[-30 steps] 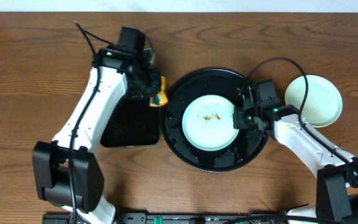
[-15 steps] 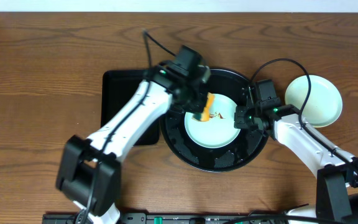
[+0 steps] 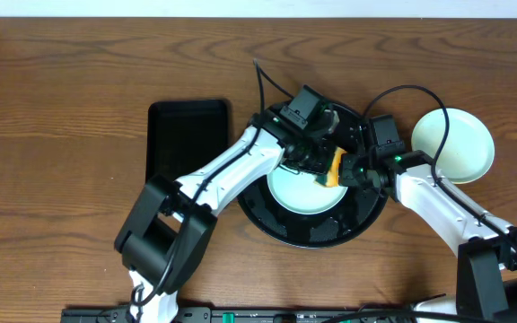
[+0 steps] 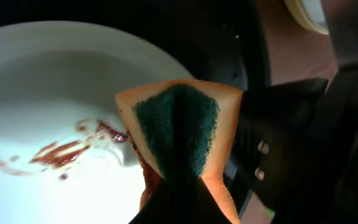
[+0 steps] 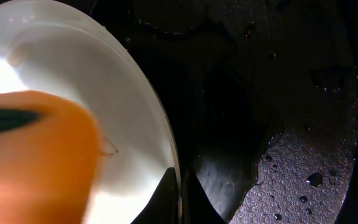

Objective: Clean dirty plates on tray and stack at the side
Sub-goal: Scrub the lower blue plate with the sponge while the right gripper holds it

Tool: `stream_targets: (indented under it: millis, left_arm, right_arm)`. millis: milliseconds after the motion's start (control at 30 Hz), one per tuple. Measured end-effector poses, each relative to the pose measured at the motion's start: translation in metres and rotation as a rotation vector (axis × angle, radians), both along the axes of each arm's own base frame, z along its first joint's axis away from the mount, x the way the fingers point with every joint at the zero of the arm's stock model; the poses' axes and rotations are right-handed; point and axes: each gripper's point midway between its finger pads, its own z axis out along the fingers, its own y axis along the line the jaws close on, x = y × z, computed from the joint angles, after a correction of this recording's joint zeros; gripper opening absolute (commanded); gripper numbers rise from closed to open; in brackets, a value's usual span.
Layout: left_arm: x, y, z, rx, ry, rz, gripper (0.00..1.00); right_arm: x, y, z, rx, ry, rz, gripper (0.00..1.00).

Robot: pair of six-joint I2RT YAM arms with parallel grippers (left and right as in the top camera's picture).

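Observation:
One pale mint plate (image 3: 294, 190) lies in the round black tray (image 3: 272, 229), with brown sauce smears (image 4: 61, 152) in its middle. My left gripper (image 3: 328, 161) is shut on an orange sponge (image 4: 176, 127) with a green scouring face. It holds the sponge down at the plate's right side, beside the smears. My right gripper (image 3: 347, 170) is shut on the plate's right rim (image 5: 166, 143), one finger on each side of the edge. The sponge (image 5: 36, 155) fills the lower left of the right wrist view. Two more pale plates (image 3: 453, 144) lie stacked on the table to the right of the tray.
A smaller rectangular black tray (image 3: 187, 144) sits on the wooden table (image 3: 61, 108) left of the round tray. The round tray's floor (image 5: 303, 174) is wet with droplets. Both arms crowd the tray's right half, their cables looping above it.
My left arm swung the sponge from the rectangular tray over to the plate, then across it to its right side. The right gripper kept its hold on the rim.

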Motion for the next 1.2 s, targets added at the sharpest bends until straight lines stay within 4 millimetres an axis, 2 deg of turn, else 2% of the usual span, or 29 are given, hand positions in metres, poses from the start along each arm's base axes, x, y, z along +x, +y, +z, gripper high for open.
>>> stream_targets:
  millis: [300,633,767,1033,1200]
  left_arm:
    - [-0.004,-0.002,-0.031,0.021,0.097,0.036,0.07]
    - [0.004,0.010,-0.044,0.099,0.071,0.081,0.07]
    - [0.010,0.027,-0.050,0.166,0.059,0.120,0.08]
    - [0.032,0.076,-0.059,0.284,0.058,0.226,0.08]
    - [0.035,0.086,-0.060,0.297,0.065,0.234,0.07]
  right_arm:
    - [-0.002,0.000,-0.001,-0.002,0.007,0.000,0.01]
    - [-0.006,-0.002,-0.003,-0.007,0.026,0.000,0.01]
    - [-0.008,-0.002,-0.004,-0.010,0.036,0.000,0.01]
    - [-0.009,-0.003,-0.004,-0.012,0.040,0.000,0.01]
    - [-0.008,-0.002,-0.004,-0.011,0.036,0.000,0.02]
